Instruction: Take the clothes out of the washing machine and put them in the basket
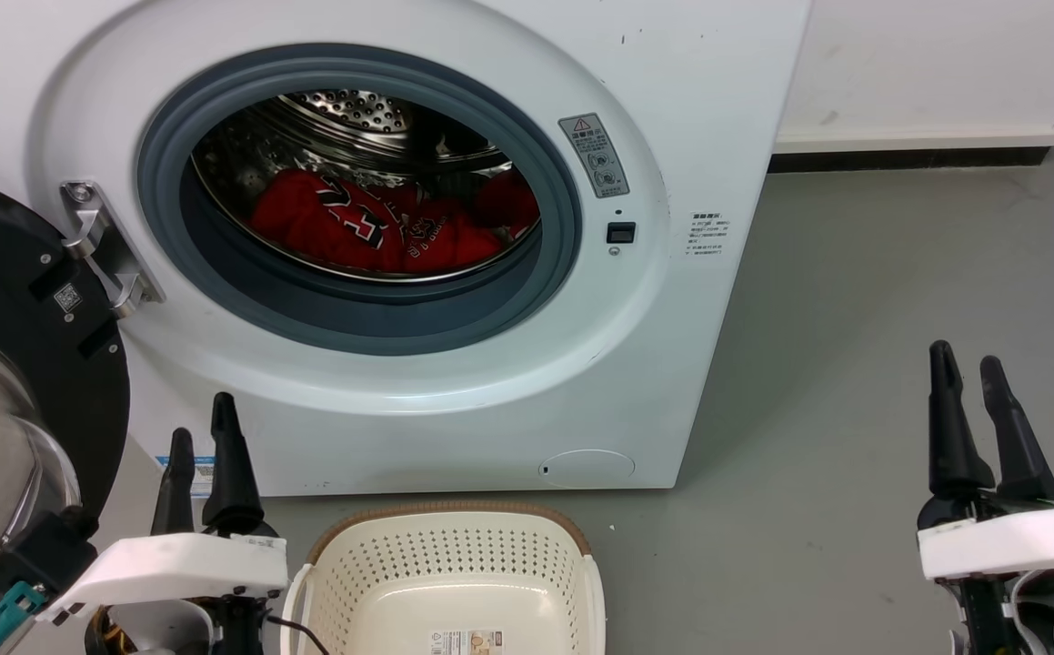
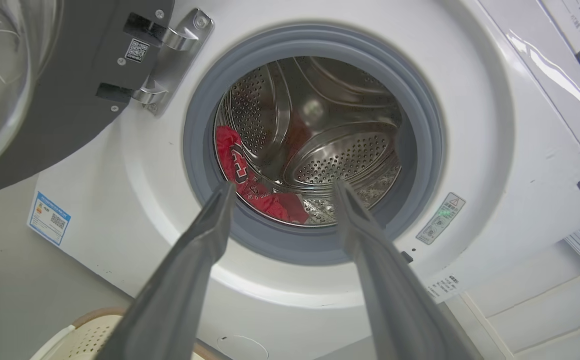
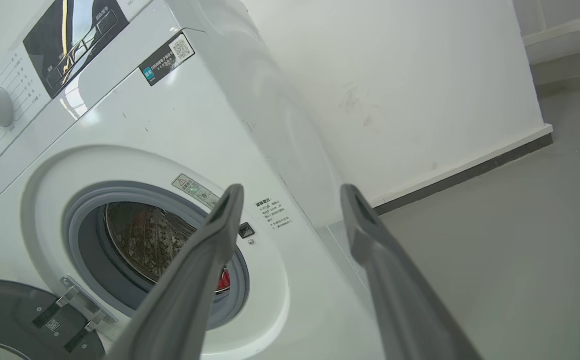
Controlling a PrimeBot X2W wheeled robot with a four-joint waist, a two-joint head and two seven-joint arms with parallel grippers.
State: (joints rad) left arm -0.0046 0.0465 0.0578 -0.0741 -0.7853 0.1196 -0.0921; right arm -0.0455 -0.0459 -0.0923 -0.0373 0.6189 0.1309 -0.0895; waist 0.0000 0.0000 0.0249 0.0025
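Door (image 1: 31, 364) aside, clothes (image 1: 354, 227) in the washer (image 1: 699, 91); my left pincer (image 1: 201, 418) and right pincer (image 1: 966, 357) gape empty, flanking the basket (image 1: 454, 511).

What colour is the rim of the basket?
Brown, woven-looking, on the cream basket; best in the head view.

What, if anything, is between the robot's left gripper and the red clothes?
Nothing visible. The door hangs open to the left, so the washer has a clear round opening, and the open left gripper points at the clothes inside.
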